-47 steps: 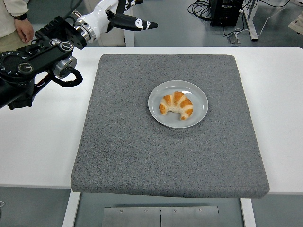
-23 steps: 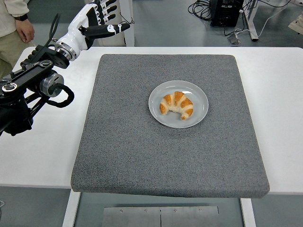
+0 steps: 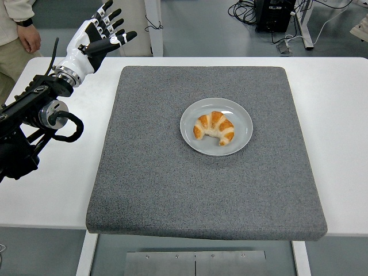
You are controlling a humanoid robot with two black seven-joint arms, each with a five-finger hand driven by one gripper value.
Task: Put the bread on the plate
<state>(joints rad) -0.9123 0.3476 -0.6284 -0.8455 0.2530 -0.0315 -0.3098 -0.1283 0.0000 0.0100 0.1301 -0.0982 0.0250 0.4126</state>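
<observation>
Change: over the last second the left hand (image 3: 95, 35) has pulled back toward the table's far left corner, away from the grey mat (image 3: 167, 190), and its arm has drawn back toward the left edge of the view
Meaning for task: the bread (image 3: 214, 127) already lies on the plate (image 3: 241, 112), so I judge the placing done and this move a retreat, not a reach
Fingers: the fingers (image 3: 109, 17) are spread wide and nearly straight, the thumb held apart below them; they hold nothing and touch nothing
Bread: a croissant, well apart from the fingertips, down and to their right, resting inside the plate's rim and curved with its ends toward the near edge
Plate: pale grey, round, on the mat a little right of its middle, far from the hand
Right hand: out of view
Person: a hand (image 3: 30, 36) and sleeve show just left of the robot's fingers, beyond the table's (image 3: 339, 115) corner, not touching them
Risk: little left for the bread; the nearby person is the one thing to mind
</observation>
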